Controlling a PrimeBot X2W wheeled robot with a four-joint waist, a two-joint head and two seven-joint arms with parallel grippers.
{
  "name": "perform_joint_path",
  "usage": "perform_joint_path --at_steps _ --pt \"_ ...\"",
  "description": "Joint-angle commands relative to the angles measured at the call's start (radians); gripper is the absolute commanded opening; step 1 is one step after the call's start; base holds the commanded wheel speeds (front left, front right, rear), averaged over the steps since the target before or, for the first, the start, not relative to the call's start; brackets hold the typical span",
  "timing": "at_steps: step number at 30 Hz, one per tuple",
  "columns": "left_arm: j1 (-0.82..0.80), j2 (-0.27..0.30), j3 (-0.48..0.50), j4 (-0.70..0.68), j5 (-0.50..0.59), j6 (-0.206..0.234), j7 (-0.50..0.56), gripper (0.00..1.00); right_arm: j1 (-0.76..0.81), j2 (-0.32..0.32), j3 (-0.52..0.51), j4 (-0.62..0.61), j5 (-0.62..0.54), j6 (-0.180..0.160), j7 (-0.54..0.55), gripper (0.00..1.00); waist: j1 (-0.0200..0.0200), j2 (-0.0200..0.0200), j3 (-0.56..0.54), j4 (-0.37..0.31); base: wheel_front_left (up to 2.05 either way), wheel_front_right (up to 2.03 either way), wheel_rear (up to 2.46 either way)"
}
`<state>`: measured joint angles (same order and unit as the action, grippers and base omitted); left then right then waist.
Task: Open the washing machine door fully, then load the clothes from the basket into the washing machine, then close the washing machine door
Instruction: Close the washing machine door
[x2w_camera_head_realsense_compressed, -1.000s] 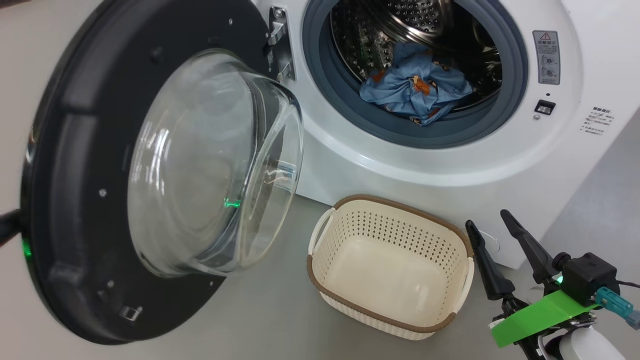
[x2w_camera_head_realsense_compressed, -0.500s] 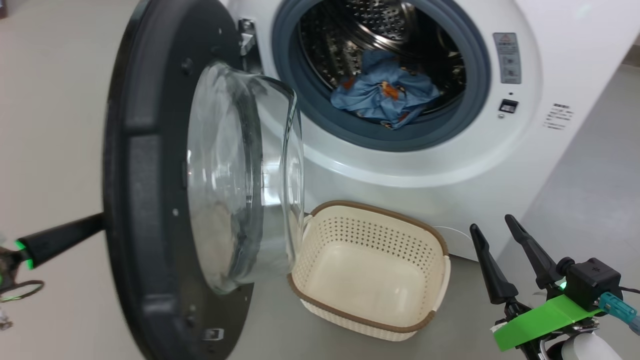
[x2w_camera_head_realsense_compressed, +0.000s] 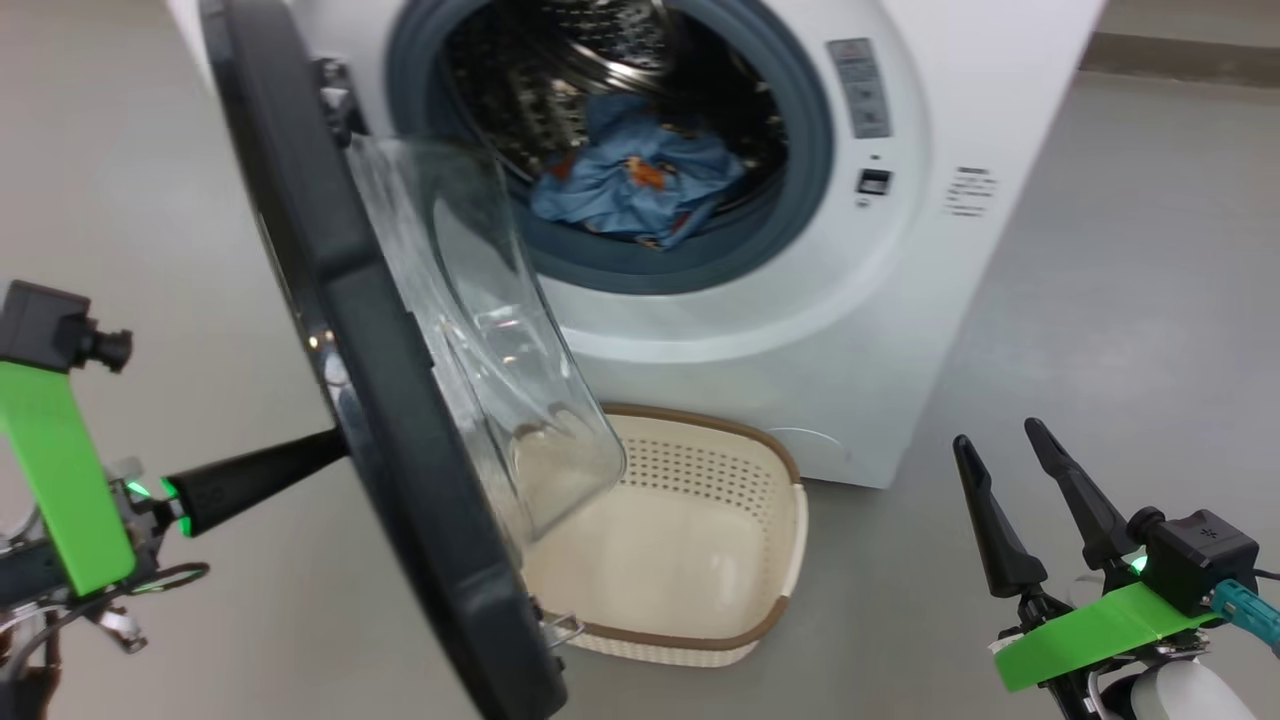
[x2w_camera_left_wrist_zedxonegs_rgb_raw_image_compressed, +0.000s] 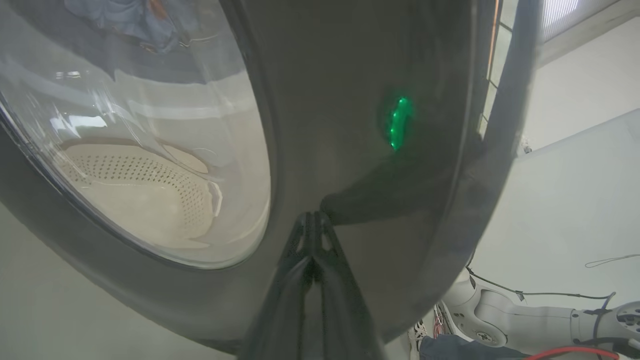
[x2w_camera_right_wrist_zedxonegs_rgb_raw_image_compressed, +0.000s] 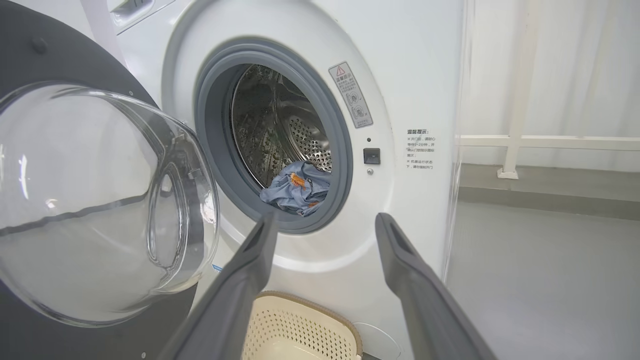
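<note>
- Step in hand: 3 of 3, closing; washing machine door (x2w_camera_head_realsense_compressed: 395, 430) half swung, edge-on at left centre of the head view
- Left gripper (x2w_camera_head_realsense_compressed: 320, 452): fingers pressed together, nothing held; tips against the door's outer black face, lower left
- Right gripper (x2w_camera_head_realsense_compressed: 998, 435): 2 fingers spread, empty; lower right
- Clothes (x2w_camera_head_realsense_compressed: 640, 175): crumpled light-blue fabric, orange print; in the steel drum, upper centre, near the grey rubber gasket (x2w_camera_head_realsense_compressed: 800, 150)
- Basket (x2w_camera_head_realsense_compressed: 790, 540): cream perforated plastic, brown rim, empty; bottom centre, before the white washing machine (x2w_camera_head_realsense_compressed: 900, 330)
- Door: glossy black rim, bulging clear glass bowl
- Next, as judged: push through the arc until latched; bowl must clear the fabric
</note>
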<state>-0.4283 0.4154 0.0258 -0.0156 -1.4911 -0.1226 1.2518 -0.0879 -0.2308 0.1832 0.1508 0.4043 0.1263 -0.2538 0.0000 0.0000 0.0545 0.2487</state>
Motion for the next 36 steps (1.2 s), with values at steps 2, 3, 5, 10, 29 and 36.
perform_joint_path --at_steps 2,3,5,10,29,36 --pt "-0.065 0.016 0.023 -0.035 0.021 -0.008 -0.024 0.00 -0.005 -0.012 0.006 -0.028 -0.008 0.004 -0.008 1.00 0.0000 0.0000 0.011 -0.093 0.00 0.00 0.00" --pt "-0.068 0.014 0.020 -0.033 0.027 -0.008 -0.031 0.00 -0.006 -0.011 0.005 -0.029 -0.008 0.004 -0.008 1.00 0.0000 0.0000 0.014 -0.109 0.00 0.00 0.00" --pt "-0.077 0.010 0.017 -0.026 0.044 -0.008 -0.054 0.00 -0.009 -0.009 0.003 -0.031 -0.009 0.004 -0.008 1.00 0.0000 0.0000 0.019 -0.141 0.00 0.00 0.00" --pt "-0.101 0.002 0.011 -0.004 0.065 -0.008 -0.098 0.00 -0.016 -0.003 -0.004 -0.034 -0.010 0.004 -0.008 1.00 0.0000 0.0000 0.033 -0.218 0.00 0.00 0.00" --pt "-0.100 0.005 -0.005 0.043 0.098 -0.008 -0.224 0.00 -0.030 0.007 -0.026 -0.038 -0.015 0.004 -0.008 1.00 0.0000 0.0000 0.060 -0.287 0.00 0.00 0.00" --pt "-0.010 0.013 0.000 0.048 0.105 -0.008 -0.284 0.21 -0.020 0.005 -0.027 -0.036 -0.014 0.004 -0.008 1.00 0.0000 0.0000 0.044 -0.261 0.00 0.00 0.00"
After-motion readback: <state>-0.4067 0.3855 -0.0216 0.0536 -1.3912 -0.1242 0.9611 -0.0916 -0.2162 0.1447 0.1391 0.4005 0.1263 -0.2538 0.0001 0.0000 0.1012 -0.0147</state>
